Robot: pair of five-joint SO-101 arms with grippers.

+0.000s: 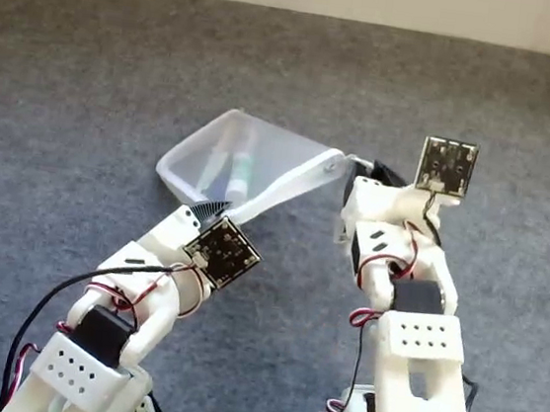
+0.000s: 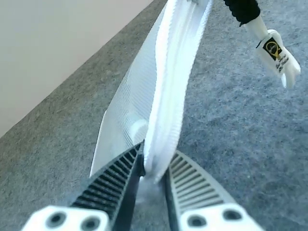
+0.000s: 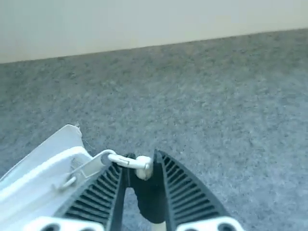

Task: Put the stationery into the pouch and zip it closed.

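Left gripper (image 2: 156,154) is clamped on one end of the zip (image 2: 166,86), with both fingers pressed against the white tape.

1. Location: the pouch (image 1: 295,164) lies about the middle of the carpet (image 1: 89,95), well in from every edge. The pens (image 1: 242,172) are inside it.
2. Axis: the zip is the long axis. It runs straight from the left gripper across to the right gripper (image 3: 143,161) at the opposite end.
3. Right gripper: closed on the black cord (image 3: 147,192) of the zipper pull (image 3: 120,161).
4. Assessment: the zip tape reads as joined along its visible length, so closure is probably complete or nearly so.
5. Any remaining travel runs along this axis, away from the left gripper. The right arm is nearer the pull, and the left arm anchors the pouch.
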